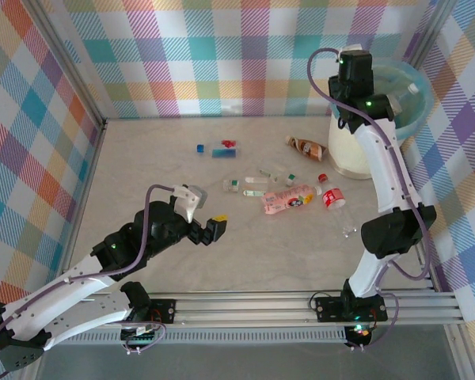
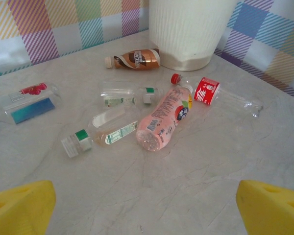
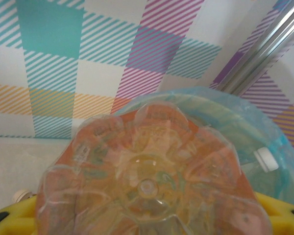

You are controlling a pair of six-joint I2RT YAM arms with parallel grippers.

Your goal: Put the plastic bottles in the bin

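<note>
In the right wrist view, the orange bottle (image 3: 147, 186) clamped in the right pincer (image 3: 147, 223) runs off the bottom edge. It covers the fingers (image 3: 279, 210) except for yellow slivers in the lower corners. It also hides the near rim of the bin (image 3: 245, 122), whose right side leaves the frame. In the left wrist view, the bin's top is cut by the upper edge. The left pincer (image 2: 147, 208) has its yellow fingertips (image 2: 22, 205) clipped by the bottom corners, and a clear bottle (image 2: 27, 100) is cut by the left edge. From above, the right arm (image 1: 384, 158) covers part of the bin. You cannot read the labels of the small bottles (image 1: 253, 180) on the counter (image 1: 142, 182); they are too small.
</note>
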